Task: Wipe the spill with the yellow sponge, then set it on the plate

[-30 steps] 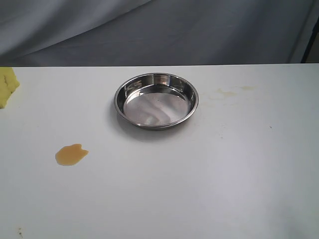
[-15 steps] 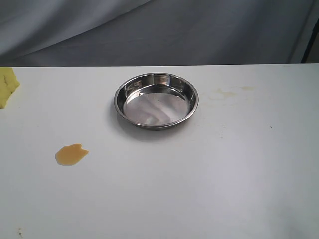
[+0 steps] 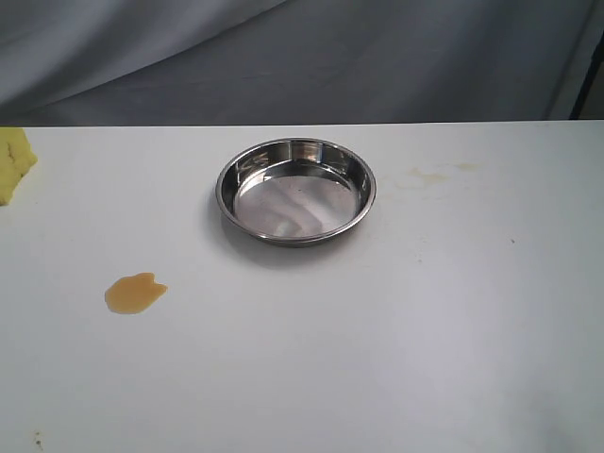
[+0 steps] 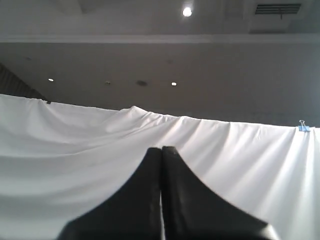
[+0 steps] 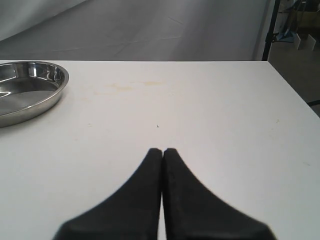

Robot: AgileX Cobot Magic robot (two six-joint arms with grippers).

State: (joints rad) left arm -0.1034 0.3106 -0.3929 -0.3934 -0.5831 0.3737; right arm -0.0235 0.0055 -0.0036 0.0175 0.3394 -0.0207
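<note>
The white table (image 3: 396, 340) carries a steel plate (image 3: 300, 149) near its far middle. A spill (image 3: 135, 293) lies well apart at front left, a sponge (image 3: 13, 160) sits at the far left edge, and a faint stain (image 3: 432, 174) marks the surface right of the plate.

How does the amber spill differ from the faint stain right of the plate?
The spill is saturated amber with a sharp outline; the stain is pale yellowish and barely visible. The spill is one compact blob; the stain is thin broken streaks. Both lie on the white table.
</note>
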